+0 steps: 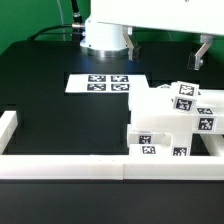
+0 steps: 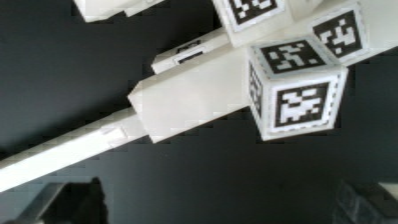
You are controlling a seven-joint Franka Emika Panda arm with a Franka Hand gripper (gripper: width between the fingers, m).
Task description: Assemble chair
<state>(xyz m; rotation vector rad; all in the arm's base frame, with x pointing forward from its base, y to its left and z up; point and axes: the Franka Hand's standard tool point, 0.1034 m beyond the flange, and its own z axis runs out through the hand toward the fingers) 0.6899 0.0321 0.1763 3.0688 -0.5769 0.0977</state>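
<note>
Black desk [image 1: 60, 130], fenced by white rails [image 1: 60, 165] on the left and near sides, carries the chair [image 1: 170, 118] as a huddle of chunky tagged pieces at the near right, right of the marker board [image 1: 100, 83]. You should judge assembly as partway at best, since whether any blocks are truly joined cannot be told. Your claw [image 1: 203, 50] hangs above the huddle's far right side, jaws spread wide, gripping and touching nothing.

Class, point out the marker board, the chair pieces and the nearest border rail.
marker board [image 1: 101, 83], exterior view, its middle among the tags
chair pieces [image 1: 165, 118], exterior view, a bare white face
nearest border rail [image 1: 70, 166], exterior view, its top face
</note>
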